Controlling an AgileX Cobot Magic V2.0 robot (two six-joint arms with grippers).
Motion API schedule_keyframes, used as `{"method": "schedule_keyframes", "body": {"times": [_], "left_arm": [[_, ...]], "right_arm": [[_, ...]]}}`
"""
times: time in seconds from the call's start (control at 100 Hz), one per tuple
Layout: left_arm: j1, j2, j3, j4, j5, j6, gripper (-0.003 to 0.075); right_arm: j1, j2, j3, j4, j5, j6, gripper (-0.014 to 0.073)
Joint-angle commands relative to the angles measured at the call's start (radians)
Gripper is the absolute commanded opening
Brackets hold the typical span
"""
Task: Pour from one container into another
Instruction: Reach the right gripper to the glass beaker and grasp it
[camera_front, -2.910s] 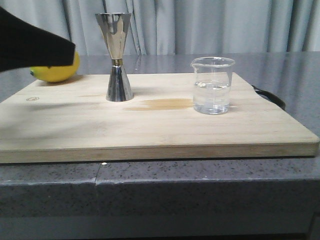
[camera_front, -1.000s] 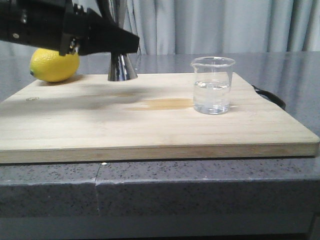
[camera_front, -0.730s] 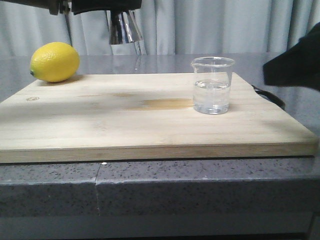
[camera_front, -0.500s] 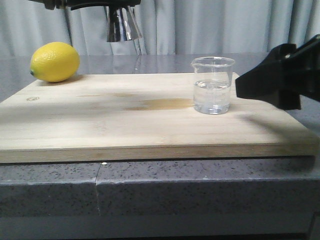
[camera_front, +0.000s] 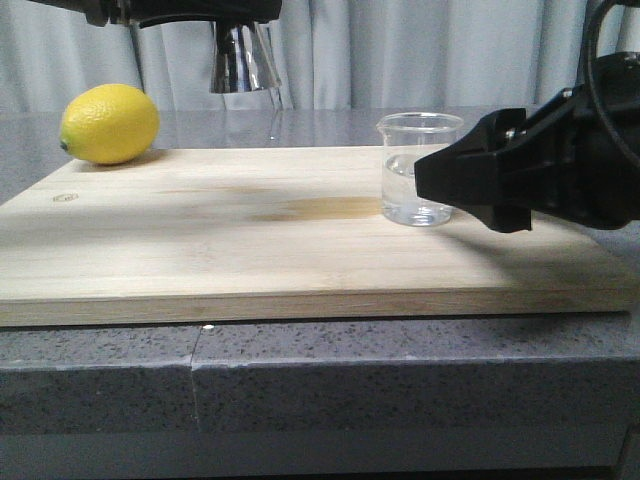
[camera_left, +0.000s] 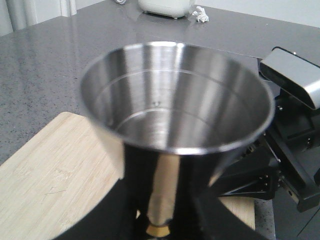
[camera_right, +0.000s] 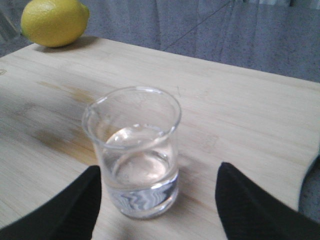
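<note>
My left gripper (camera_front: 245, 14) is shut on the narrow brass waist of the steel jigger (camera_front: 243, 58) and holds it upright, high above the back left of the board. In the left wrist view the jigger's open top cone (camera_left: 175, 95) fills the frame and looks empty. The clear glass beaker (camera_front: 408, 168) stands on the board's right half, about half full of clear liquid. My right gripper (camera_front: 428, 180) is open around it. In the right wrist view the beaker (camera_right: 136, 150) sits between the two black fingers (camera_right: 75, 210), nearer one of them, with a gap to the other.
A yellow lemon (camera_front: 110, 123) lies at the board's back left corner. The wooden cutting board (camera_front: 250, 255) rests on a grey speckled counter (camera_front: 300, 370) and has a darker stain (camera_front: 325, 208) near its middle. Grey curtains hang behind.
My left gripper closed on the jigger and lifted it off the board. My right arm came in from the right and put its open fingers around the beaker, which shifted slightly left.
</note>
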Motion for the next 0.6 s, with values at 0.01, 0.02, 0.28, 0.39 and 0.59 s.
{"method": "schedule_keyframes", "body": {"times": [0.01, 0.02, 0.28, 0.39, 0.59], "left_arm": [[-0.008, -0.044, -0.029, -0.069, 0.052, -0.012, -0.0020], [-0.008, -0.044, -0.029, -0.069, 0.052, -0.012, -0.0020], [-0.008, -0.044, -0.029, -0.069, 0.052, -0.012, -0.0020], [-0.008, -0.044, -0.029, -0.069, 0.052, -0.012, -0.0020], [-0.008, -0.044, -0.029, -0.069, 0.052, -0.013, -0.0020]], "right_arm": [[0.001, -0.003, -0.023, -0.031, -0.137, 0.005, 0.0442], [0.001, 0.000, -0.023, -0.034, -0.141, 0.005, 0.0442], [0.001, 0.117, -0.023, -0.110, -0.373, 0.005, 0.0447], [0.001, 0.177, -0.025, -0.110, -0.451, 0.005, 0.0447], [0.001, 0.268, -0.046, -0.110, -0.504, 0.005, 0.0447]]}}
